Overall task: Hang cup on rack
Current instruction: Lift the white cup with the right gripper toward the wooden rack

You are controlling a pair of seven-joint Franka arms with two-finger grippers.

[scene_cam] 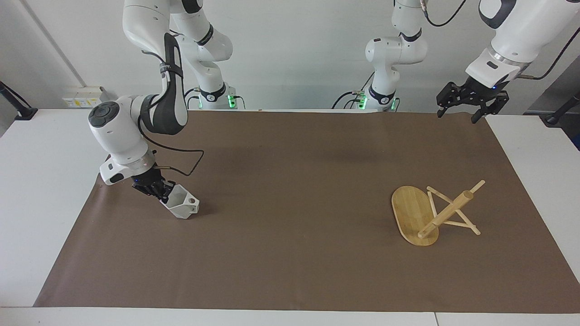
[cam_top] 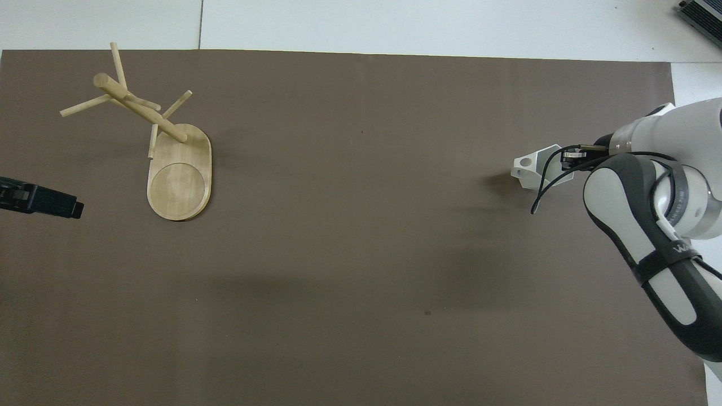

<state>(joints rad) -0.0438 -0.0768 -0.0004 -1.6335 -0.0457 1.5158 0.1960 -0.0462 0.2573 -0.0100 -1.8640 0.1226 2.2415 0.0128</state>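
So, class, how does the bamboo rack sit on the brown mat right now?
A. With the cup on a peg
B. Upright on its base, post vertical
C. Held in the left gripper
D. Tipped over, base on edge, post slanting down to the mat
B: the rack stands upright, its oval base flat on the mat and its pegs up in the air.

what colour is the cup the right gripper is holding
Matte white all over; the cup shows best in the facing view, pinched by the right gripper.

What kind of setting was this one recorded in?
Probably a robotics lab: two white arms bolted at a white table edge, a brown paper mat as workspace, bare walls, only a cup and rack as props.
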